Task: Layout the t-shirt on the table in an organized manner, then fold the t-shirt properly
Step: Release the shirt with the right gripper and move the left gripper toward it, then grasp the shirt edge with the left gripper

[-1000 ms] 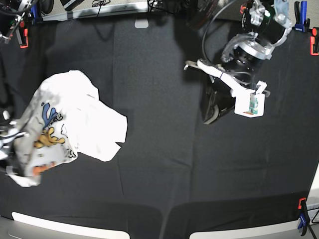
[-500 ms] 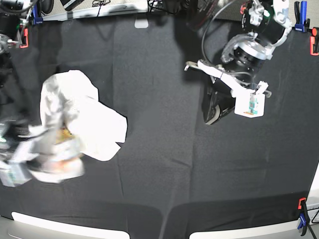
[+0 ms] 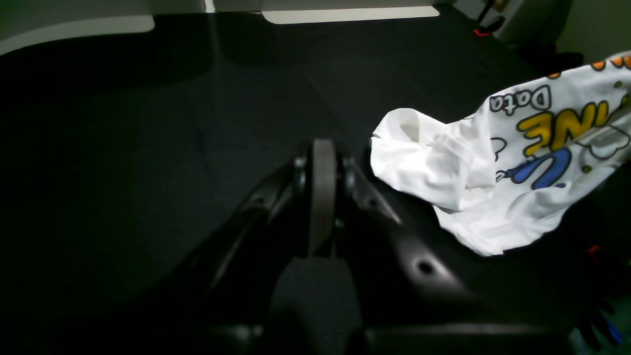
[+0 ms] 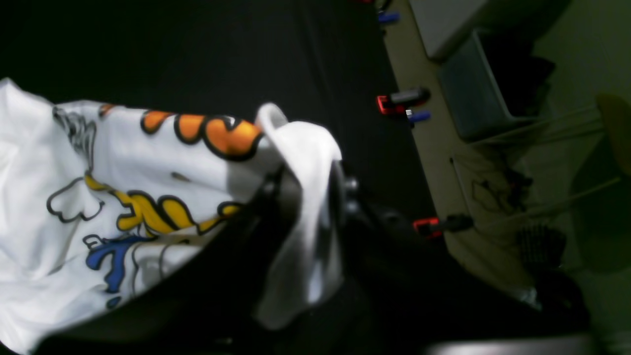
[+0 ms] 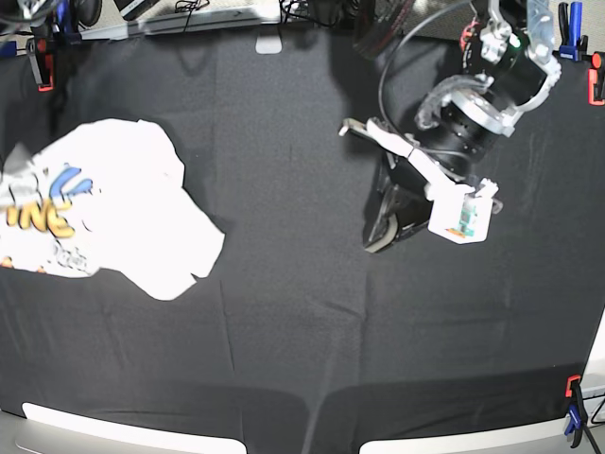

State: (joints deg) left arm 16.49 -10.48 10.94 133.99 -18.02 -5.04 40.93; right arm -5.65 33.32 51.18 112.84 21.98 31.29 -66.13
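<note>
While the shirt lies bunched: t-shirt sits at the surface's far left edge, print up, long axis running across.
Nearer arm: right, by far.
Right gripper: white cloth lies between its jaws; parted or pinching, I cannot tell.
Left gripper: pressed together, empty, well apart from the t-shirt.

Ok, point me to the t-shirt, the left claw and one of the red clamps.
t-shirt [image 5: 142,203]: base view, on the plain white part right of the print.
left claw [image 3: 323,162]: left wrist view, on the closed tips above the black table.
red clamp [image 4: 392,103]: right wrist view, on the clamp's red body at the table edge.
</note>
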